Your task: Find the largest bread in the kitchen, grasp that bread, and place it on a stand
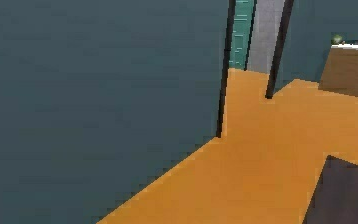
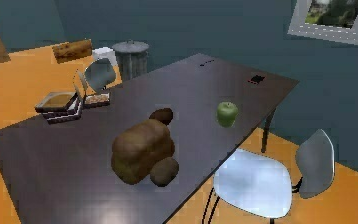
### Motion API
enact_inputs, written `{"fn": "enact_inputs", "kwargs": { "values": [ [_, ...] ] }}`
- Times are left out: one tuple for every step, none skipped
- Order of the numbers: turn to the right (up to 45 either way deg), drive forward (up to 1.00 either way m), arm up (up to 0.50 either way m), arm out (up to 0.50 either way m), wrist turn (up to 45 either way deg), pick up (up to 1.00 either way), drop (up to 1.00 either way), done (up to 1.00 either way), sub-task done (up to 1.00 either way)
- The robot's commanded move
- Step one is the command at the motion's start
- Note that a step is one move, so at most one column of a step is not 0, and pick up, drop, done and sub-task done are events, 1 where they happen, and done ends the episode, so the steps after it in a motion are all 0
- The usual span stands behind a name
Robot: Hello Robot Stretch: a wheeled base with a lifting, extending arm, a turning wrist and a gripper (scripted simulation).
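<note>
The large brown loaf (image 2: 142, 152) at the table's (image 2: 57, 165) near end is judged light, soft and easily crushed; it is best taken gently across its narrower sides. The gripper's state cannot be told.

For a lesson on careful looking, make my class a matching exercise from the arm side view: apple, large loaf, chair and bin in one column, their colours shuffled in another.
Things:
1. apple
2. large loaf
3. chair
4. bin

Colours:
A. grey
B. brown
C. green
D. white

Pairs: 1-C, 2-B, 3-D, 4-A.
</note>
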Motion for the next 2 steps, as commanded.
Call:
{"fn": "enact_inputs", "kwargs": {
  "values": [
    [0.0,0.0,0.38,0.0,0.0,0.0,0.0,0.0,0.0],
    [0.0,0.0,0.0,0.22,0.0,0.0,0.0,0.0,0.0]
  ]
}}
